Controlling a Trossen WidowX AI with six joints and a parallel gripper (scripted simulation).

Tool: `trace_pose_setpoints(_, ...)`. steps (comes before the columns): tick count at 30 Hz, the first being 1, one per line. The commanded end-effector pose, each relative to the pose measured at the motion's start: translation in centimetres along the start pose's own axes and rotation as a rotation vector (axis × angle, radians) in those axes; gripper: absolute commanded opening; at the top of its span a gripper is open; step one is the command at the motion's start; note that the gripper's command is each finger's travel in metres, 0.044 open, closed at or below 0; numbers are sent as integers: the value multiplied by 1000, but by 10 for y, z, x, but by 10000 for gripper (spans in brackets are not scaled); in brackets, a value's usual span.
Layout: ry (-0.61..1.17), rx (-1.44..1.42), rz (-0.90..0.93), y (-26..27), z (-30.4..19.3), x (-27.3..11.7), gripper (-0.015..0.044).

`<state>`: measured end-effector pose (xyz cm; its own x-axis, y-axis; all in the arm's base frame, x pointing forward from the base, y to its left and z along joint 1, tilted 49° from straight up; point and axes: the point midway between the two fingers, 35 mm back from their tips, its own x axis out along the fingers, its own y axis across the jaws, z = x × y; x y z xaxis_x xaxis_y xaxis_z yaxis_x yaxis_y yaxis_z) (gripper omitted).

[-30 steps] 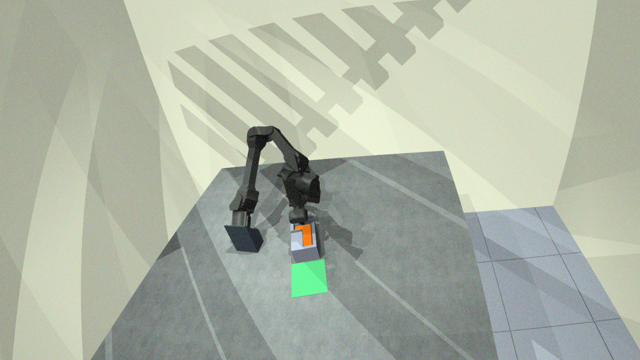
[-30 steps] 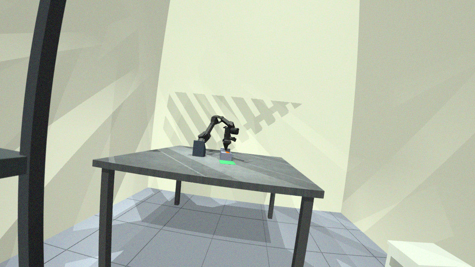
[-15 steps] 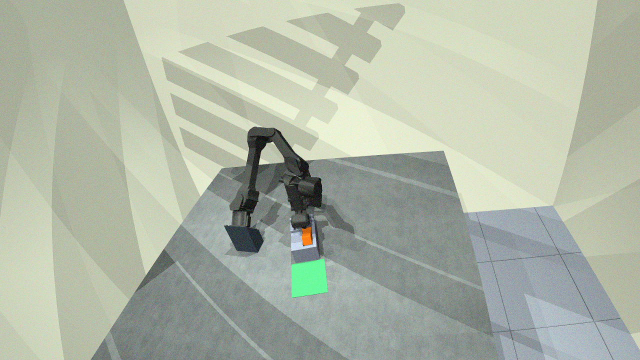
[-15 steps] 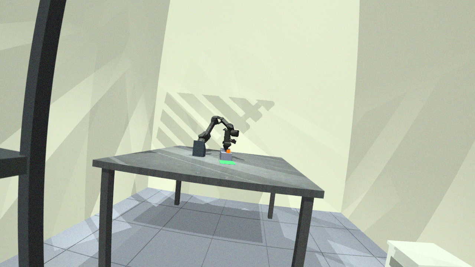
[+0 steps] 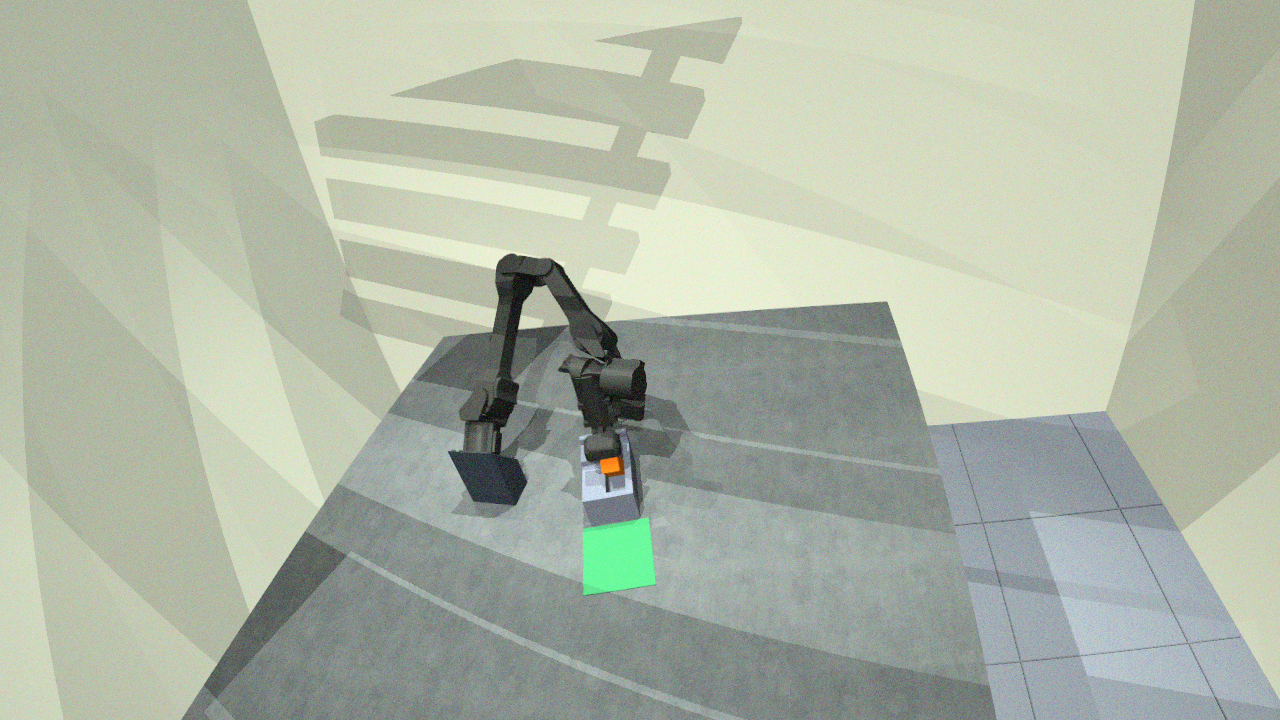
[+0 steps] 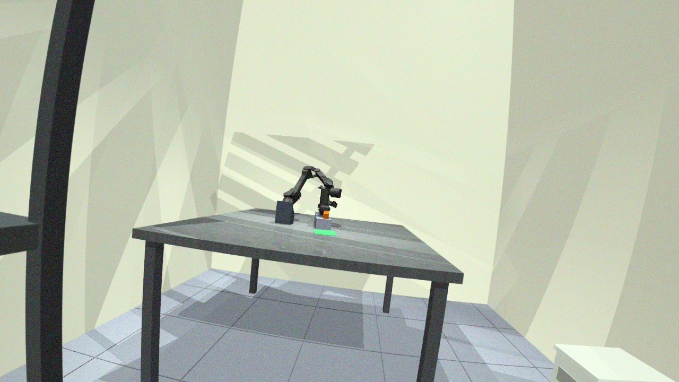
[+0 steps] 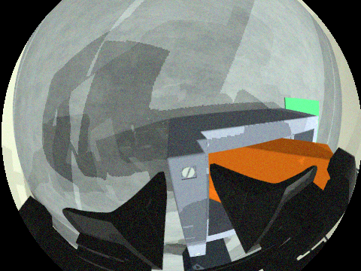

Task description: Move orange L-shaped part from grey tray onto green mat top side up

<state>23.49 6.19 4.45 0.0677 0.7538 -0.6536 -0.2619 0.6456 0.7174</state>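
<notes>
The orange part point(image 5: 611, 465) point(image 6: 325, 214) point(image 7: 244, 165) is tipped in the pocket. Its end toward the mat stands raised above the rim of the grey tray point(image 5: 613, 510) point(image 6: 322, 223) point(image 7: 195, 192). My gripper point(image 5: 602, 445) point(image 6: 324, 209) point(image 7: 187, 173) is partly open, low over the tray's far end, with nothing between its fingers but the tray's end wall. In the wrist view the right finger is over the part's L-shaped end and the left finger is outside that wall. The L-shaped end and finger contact are largely hidden. The green mat point(image 5: 617, 555) point(image 6: 325, 232) point(image 7: 302, 105) lies beside the tray.
The arm's dark base block point(image 5: 490, 477) point(image 6: 285, 213) stands left of the tray on the grey table point(image 5: 787, 573) point(image 6: 380, 251). The tray's end wall rises between the fingers. A white cabinet point(image 6: 602, 363) stands on the floor, away from the table.
</notes>
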Motion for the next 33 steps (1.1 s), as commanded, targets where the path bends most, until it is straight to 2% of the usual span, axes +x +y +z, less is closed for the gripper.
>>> trace_pose_setpoints(1, 0, -1, -1, 0, 0, 0, 180)
trace_pose_setpoints(15, 2, 4, -5, 10, 0, -14, 180)
trace_pose_setpoints(18, 3, 6, -14, 6, 2, -32, 180)
trace_pose_setpoints(25, 4, 5, -7, -1, 0, -107, 180)
trace_pose_setpoints(33, -7, 12, -13, -2, 1, -105, 180)
